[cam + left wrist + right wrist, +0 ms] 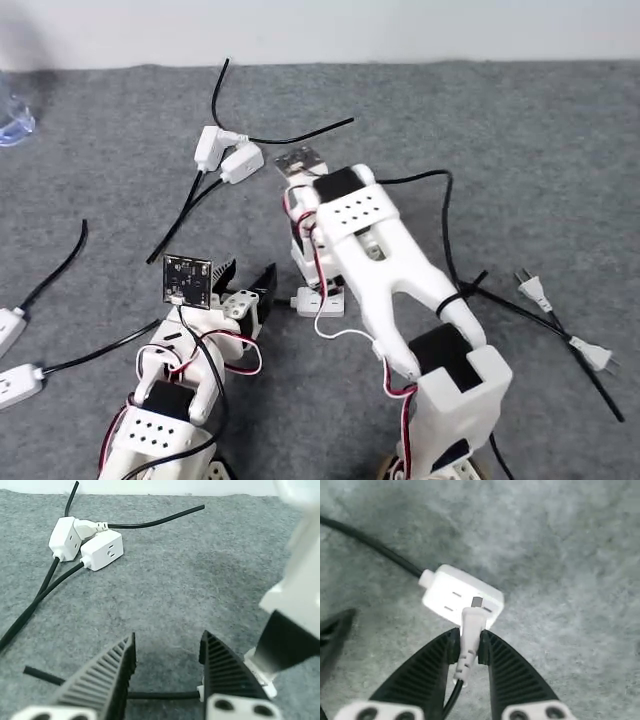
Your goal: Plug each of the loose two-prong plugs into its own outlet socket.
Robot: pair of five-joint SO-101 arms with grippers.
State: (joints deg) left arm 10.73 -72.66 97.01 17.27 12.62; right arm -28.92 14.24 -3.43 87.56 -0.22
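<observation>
**Plug held at socket's face on grey bench**

The right end effector (469, 636) is clamped on a white two-prong plug (472, 620). Its black fingers press against the plug's sides, and the plug's cord trails back between them. Directly ahead of the fingertips lies a white outlet socket (456, 596). One dark prong touches its slotted face; whether it sits in a slot cannot be told.

The left end effector (168, 637) sits low over the bench (500, 150) with its ribbed fingers apart. A black cable (160, 695) crosses beneath them. From above, the white outlet socket lies just beside this end effector, between the two arms.

Well ahead of the left end effector, a far socket (64, 539) carries a seated plug (86, 528). A neighbouring socket (103, 551) lies just beside it.

Well behind the right end effector, off its arm's outer side, a first loose plug (535, 290) and a second loose plug (597, 353) lie on the bench near each other.
</observation>
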